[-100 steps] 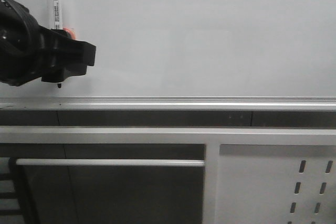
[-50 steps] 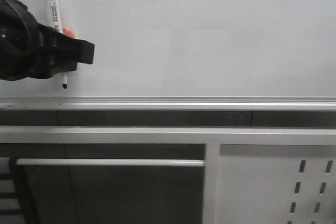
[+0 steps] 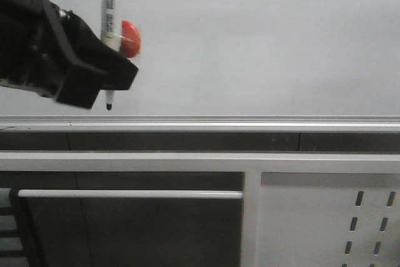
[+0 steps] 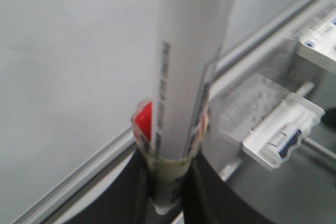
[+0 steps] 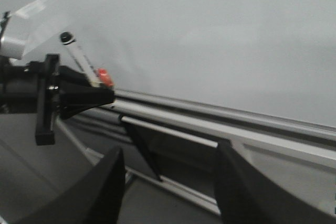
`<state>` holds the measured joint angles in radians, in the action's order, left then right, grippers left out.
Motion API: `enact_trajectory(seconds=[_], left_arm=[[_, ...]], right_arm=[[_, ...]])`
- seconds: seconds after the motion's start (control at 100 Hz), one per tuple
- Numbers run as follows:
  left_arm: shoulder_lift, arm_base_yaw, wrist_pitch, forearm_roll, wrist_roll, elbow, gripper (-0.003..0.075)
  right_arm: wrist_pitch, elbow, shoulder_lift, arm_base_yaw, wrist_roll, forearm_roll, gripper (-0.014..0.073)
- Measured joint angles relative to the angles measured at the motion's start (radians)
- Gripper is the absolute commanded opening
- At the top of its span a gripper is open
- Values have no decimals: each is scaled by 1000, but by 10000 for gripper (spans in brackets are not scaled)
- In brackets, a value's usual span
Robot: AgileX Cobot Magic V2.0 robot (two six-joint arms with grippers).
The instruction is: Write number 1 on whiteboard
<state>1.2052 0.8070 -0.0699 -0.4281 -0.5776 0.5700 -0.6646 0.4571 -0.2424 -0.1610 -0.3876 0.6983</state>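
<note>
**Whiteboard unmarked, marker poised above its lower rail**

The whiteboard (image 3: 262,42) fills the upper part of my front view, its silver edge rail (image 3: 250,120) running straight across, and I see no stroke of the number 1 on it. My left tool (image 3: 103,79) sits at the far left, clamped on a white marker (image 3: 109,4) that stands nearly upright, black tip (image 3: 109,106) pointing down just above the rail (whether it touches the board I cannot tell). A red patch (image 3: 131,37) shows beside the marker barrel. Lower right is a perforated white panel (image 3: 325,217).

From the left wrist, the marker barrel (image 4: 184,77) runs up the middle, gripped at its base, the board (image 4: 68,51) behind it.

From the right wrist, I see the right tool (image 5: 168,182) with its fingers (image 5: 105,182) spread apart and holding nothing, the left tool (image 5: 79,95) and marker (image 5: 79,56) off beyond.
</note>
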Motion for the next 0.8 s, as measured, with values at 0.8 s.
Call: enact_trajectory(seconds=[0.8], left_arm=[[-10,277,443,462,0,270,-18]], right_arm=[[-226,150,-370,-24,-680,420,349]])
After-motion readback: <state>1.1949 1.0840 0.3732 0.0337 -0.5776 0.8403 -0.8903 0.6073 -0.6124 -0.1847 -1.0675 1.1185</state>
